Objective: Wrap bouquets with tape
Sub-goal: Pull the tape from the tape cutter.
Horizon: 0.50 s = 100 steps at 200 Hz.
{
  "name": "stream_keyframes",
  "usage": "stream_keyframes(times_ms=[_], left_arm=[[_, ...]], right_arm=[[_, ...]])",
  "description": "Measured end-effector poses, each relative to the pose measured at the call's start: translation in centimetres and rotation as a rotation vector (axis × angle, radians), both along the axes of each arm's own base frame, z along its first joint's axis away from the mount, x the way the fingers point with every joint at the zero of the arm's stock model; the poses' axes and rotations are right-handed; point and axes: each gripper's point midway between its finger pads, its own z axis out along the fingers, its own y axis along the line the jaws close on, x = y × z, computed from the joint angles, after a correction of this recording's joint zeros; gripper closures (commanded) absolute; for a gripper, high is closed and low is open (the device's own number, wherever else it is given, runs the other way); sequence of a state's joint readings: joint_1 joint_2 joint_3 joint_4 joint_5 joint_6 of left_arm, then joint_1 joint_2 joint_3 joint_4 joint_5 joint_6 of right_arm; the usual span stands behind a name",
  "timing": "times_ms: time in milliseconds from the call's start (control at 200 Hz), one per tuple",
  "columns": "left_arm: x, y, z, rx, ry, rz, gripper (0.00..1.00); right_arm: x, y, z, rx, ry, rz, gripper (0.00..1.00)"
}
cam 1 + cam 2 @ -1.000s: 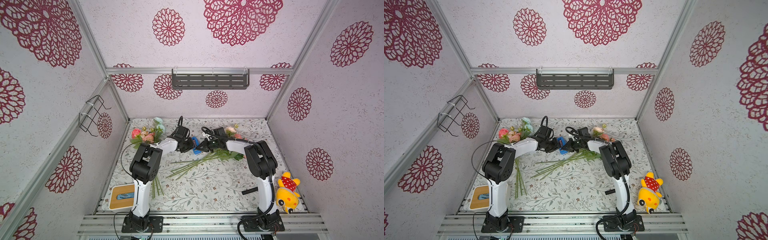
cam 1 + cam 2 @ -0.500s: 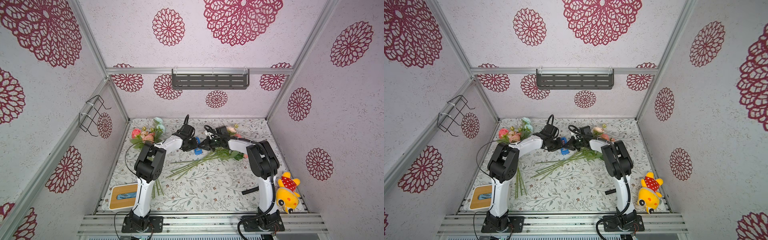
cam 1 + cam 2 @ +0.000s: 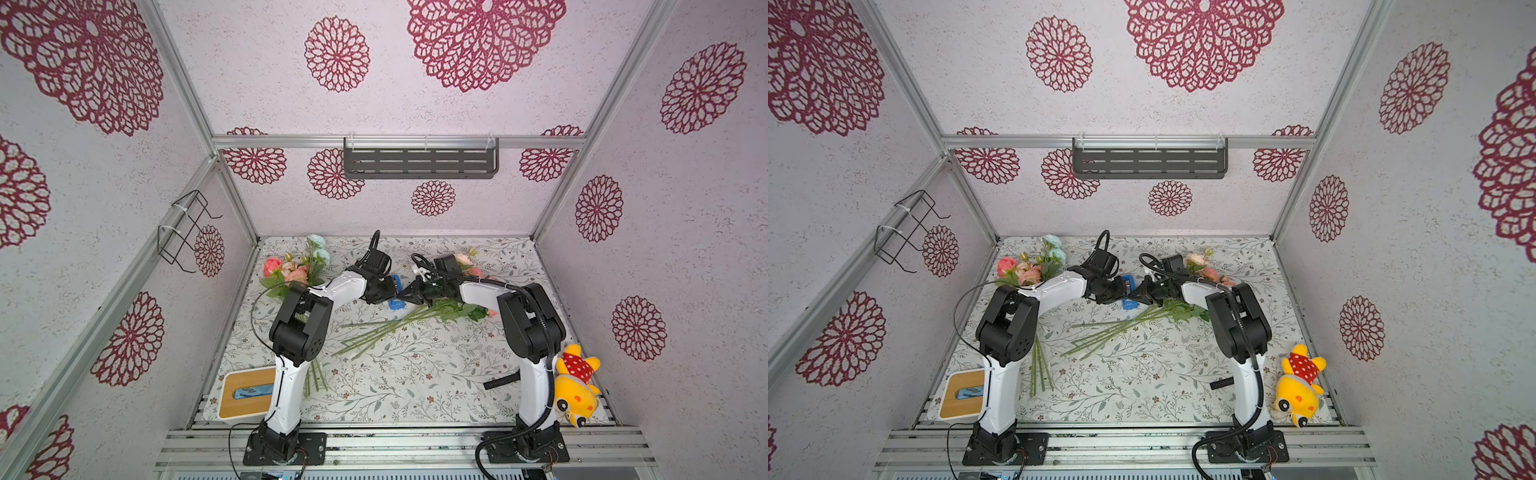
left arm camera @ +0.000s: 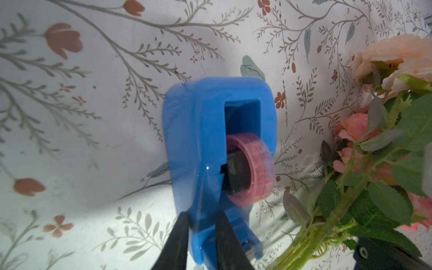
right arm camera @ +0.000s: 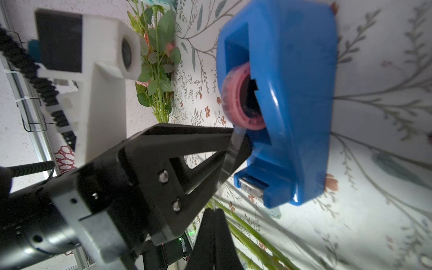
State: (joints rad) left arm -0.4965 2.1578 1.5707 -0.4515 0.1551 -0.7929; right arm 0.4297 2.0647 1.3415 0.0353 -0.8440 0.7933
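Observation:
The tape, a blue dispenser (image 4: 198, 140) with a pink roll (image 4: 254, 173), stands at the mat's far middle in both top views (image 3: 396, 304) (image 3: 1129, 305). My left gripper (image 4: 201, 217) is shut on one side wall of it. My right gripper (image 5: 214, 211) is shut just in front of the dispenser (image 5: 292, 93). A clear strip runs from the roll toward its tips. One of the bouquets (image 3: 382, 332) lies under the right arm, stems toward the middle. The other bouquet (image 3: 295, 268), with a pale blue bloom, lies at the far left.
A white box with a wooden lid (image 3: 247, 392) sits at the near left corner. A yellow plush toy (image 3: 575, 390) and a black watch strap (image 3: 500, 380) lie near the right arm's base. A grey shelf (image 3: 419, 162) and a wire basket (image 3: 183, 232) hang on the walls.
The left arm's elbow has shifted right and its wrist has turned over the dispenser. The right gripper has edged right, away from the dispenser. The bouquets have not moved.

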Motion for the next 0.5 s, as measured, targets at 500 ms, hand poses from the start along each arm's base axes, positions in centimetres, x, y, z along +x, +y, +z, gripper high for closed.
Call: stream_keyframes(times_ms=[500], left_arm=[[-1.3, -0.8, -0.2, -0.012, 0.003, -0.045, 0.69]], right_arm=[[-1.4, -0.7, 1.4, -0.007, 0.007, -0.005, 1.00]])
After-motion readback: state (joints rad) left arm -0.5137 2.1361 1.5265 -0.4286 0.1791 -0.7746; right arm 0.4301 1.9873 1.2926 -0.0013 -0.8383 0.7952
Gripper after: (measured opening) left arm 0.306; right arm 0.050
